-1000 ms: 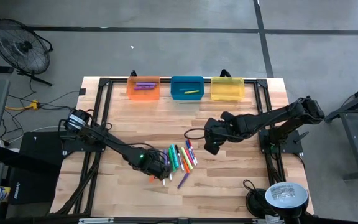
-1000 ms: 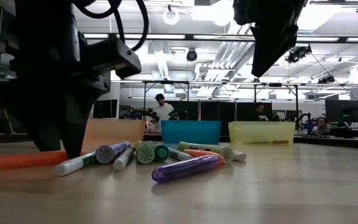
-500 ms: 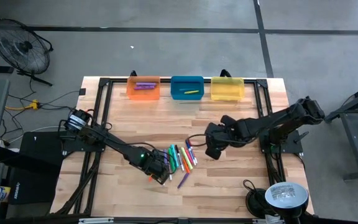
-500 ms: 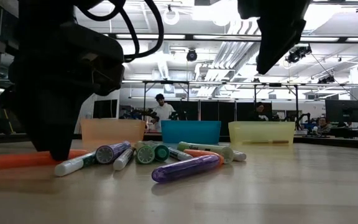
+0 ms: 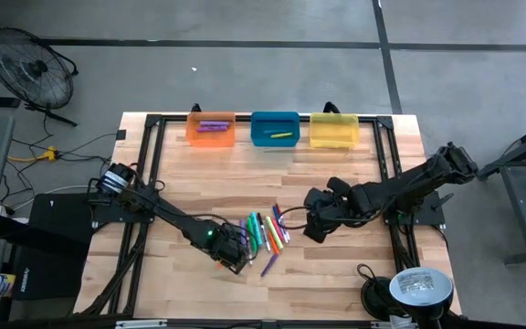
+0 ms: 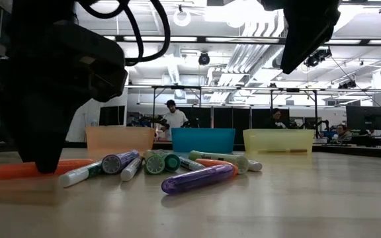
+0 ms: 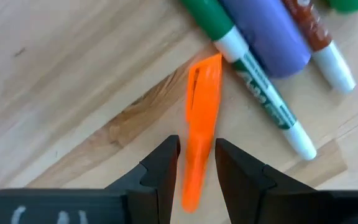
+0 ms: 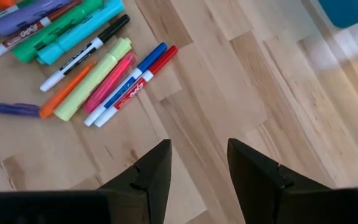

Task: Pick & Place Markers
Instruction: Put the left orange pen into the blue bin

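Note:
Several markers (image 5: 265, 236) in green, purple, blue, pink, yellow and orange lie in a loose pile on the wooden table, seen also in the low view (image 6: 177, 165) and the right wrist view (image 8: 86, 62). An orange marker (image 7: 204, 106) lies at the pile's left edge. My left gripper (image 5: 236, 254) is down on it, part open around it (image 7: 197, 152). My right gripper (image 5: 313, 230) hangs open (image 8: 197, 162) above bare table just right of the pile. My left gripper has the orange marker's body (image 7: 194, 174) between its two fingers, one finger (image 7: 166, 158) on each long side. It comes from above, pointing down, about mid-length as the low view shows (image 6: 42, 165). The marker lies flat on the table.
Three translucent bins stand in a row at the far edge: orange (image 5: 211, 130) with a purple marker in it, blue (image 5: 275, 128) with a yellow one, and yellow (image 5: 333, 130). A green and a purple marker (image 7: 272, 43) lie close beside the orange one. A black frame borders the table.
My left gripper has shifted a little along the orange marker toward the table's near edge, staying low on the table. My right gripper has moved toward the near edge, closer to the pile's right side. The markers have kept their places.

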Controlling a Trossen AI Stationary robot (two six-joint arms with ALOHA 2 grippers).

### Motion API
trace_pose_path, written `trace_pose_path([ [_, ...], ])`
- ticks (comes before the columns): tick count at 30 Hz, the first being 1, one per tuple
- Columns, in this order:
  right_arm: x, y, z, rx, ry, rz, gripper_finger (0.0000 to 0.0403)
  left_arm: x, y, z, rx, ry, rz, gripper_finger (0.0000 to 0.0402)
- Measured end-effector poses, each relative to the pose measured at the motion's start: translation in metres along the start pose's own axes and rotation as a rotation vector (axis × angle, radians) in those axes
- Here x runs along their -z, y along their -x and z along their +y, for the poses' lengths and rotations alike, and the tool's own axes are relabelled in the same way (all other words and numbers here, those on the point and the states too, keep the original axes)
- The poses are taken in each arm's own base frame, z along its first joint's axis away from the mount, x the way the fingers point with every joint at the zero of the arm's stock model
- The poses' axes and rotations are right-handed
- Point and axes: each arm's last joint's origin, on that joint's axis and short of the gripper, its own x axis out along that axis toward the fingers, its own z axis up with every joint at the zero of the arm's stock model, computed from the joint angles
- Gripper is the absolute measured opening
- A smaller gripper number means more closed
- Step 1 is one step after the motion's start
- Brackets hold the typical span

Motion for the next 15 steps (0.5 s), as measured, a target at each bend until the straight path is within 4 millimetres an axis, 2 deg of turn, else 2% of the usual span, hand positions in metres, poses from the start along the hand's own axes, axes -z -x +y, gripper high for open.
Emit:
trace_pose_path([
  [8, 0.005, 0.004, 0.006, -0.015, 0.013, -0.008, 0.0145, 0.006, 0.000, 0.001, -0.036, -0.005, -0.011, 0.0111],
  [15, 0.010, 0.007, 0.011, -0.020, -0.006, -0.023, 0.0146, 0.007, -0.010, -0.005, -0.090, -0.044, -0.005, 0.0111],
])
